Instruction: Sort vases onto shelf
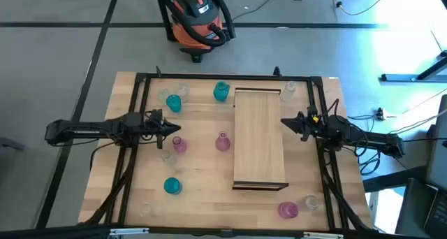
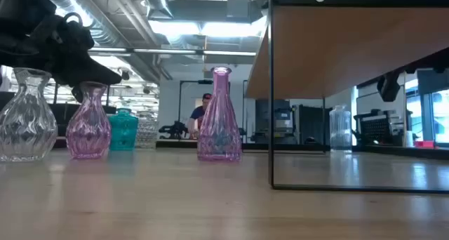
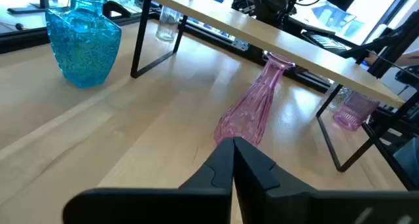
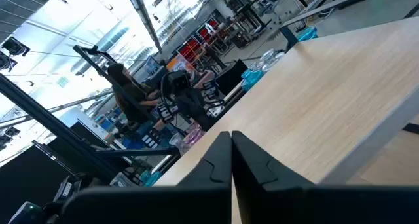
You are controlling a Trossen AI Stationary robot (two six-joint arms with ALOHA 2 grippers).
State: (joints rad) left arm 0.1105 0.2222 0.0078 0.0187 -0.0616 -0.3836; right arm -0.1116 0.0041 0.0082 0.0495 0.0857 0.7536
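The shelf, a long light-wood board on thin black legs, stands mid-table. Small glass vases stand upright on their bases around it: teal ones, pink ones and clear ones. My left gripper hovers shut to the left of the shelf, pointing at the tall pink vase, with a teal vase off to one side. My right gripper is shut at the shelf's right edge, above the board. Neither holds anything.
The black frame runs around the tabletop, and both arms reach in over its side rails. The shelf's legs stand close to the pink vase. An orange vacuum cleaner sits on the floor beyond the far edge. A person shows far behind.
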